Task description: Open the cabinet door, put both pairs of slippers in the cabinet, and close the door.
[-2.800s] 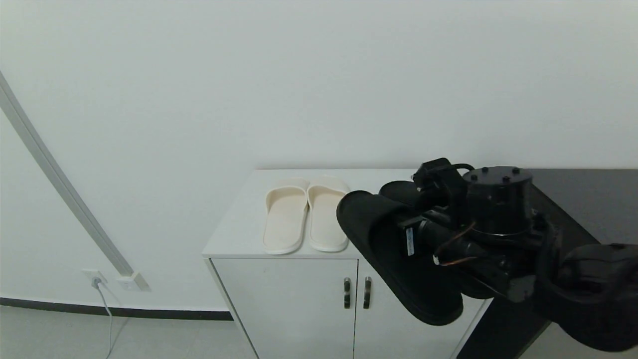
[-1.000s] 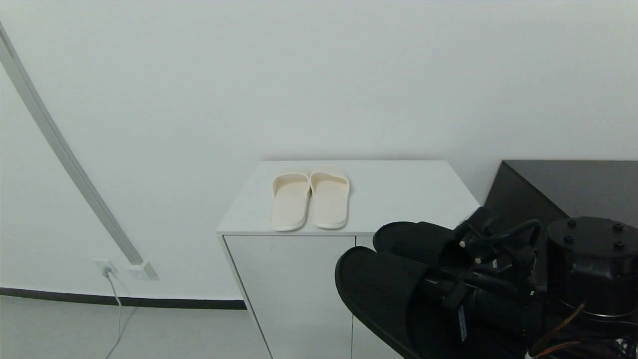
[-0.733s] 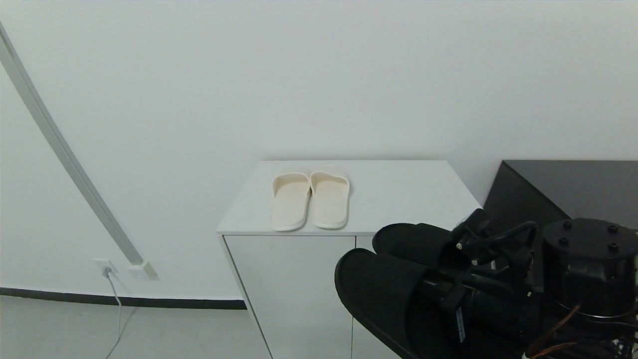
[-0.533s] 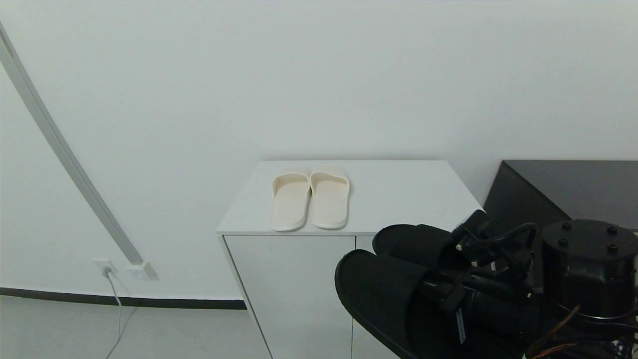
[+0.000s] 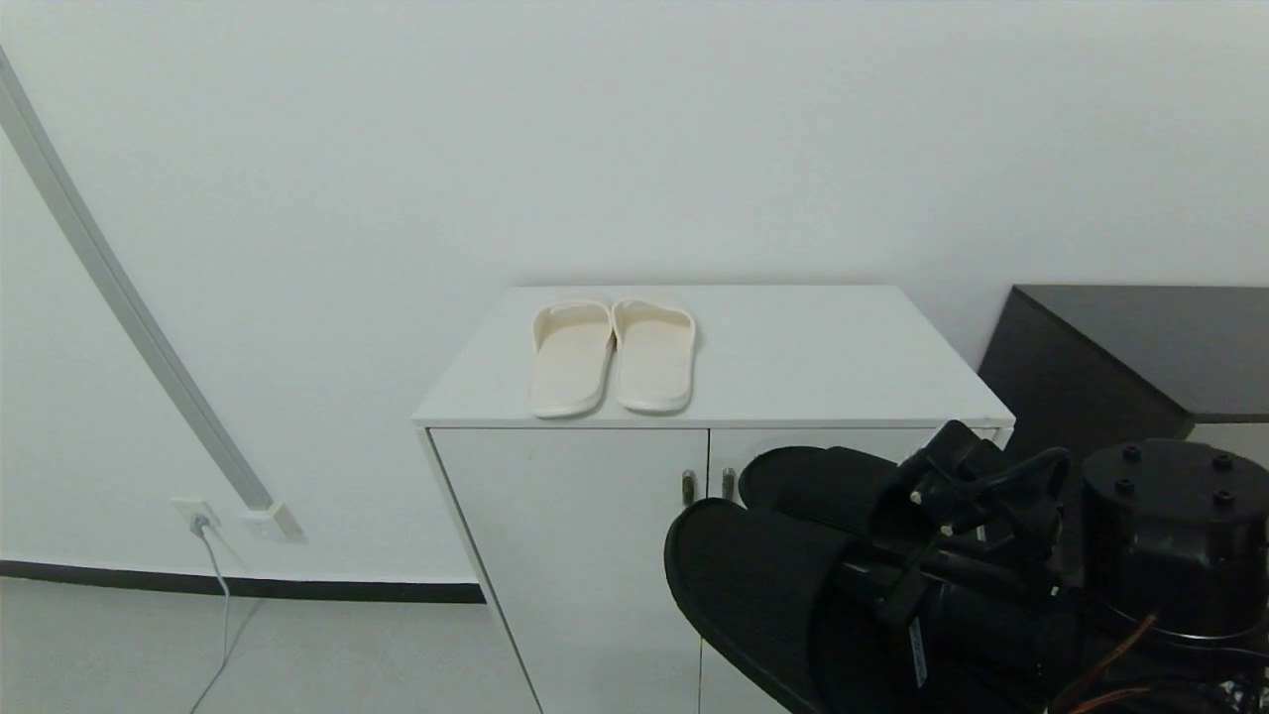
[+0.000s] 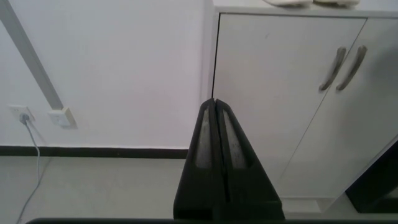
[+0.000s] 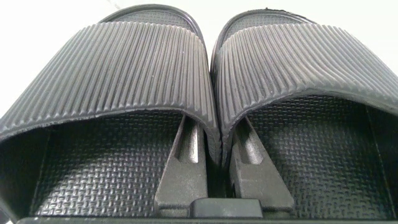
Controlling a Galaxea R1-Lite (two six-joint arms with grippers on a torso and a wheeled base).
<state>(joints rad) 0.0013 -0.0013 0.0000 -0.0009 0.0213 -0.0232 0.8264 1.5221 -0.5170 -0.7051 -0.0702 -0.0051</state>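
White wall (image 5: 634, 139) right across, and out in front of it the black slippers (image 5: 783, 585) hang in mid-air, side by side, toes at ten o'clock, heels at four. Ribbed rubbery straps, pebbled footbeds. The right gripper (image 7: 216, 149) has them: one finger inside each slipper, jaws clamped on the two inner strap edges pressed together.

At eleven o'clock from the pair stands the cabinet (image 5: 793, 357), both doors (image 5: 570, 535) shut flat, twin slim metal handles (image 5: 706, 486) upright and side by side at the centre seam. That's the crux, I'd say: nothing goes in until a door swings out, and the loaded right arm sits right before the right-hand door.

The left gripper (image 6: 215, 124), jaws together on nothing, points at the cabinet front with the handles ahead of it, so it looks like the arm for the pull.

On the cabinet top, at eleven o'clock from the handles, lie the cream slippers (image 5: 612, 355), smooth and moulded, toes to the wall. Dark counter (image 5: 1140, 337) off at three o'clock.
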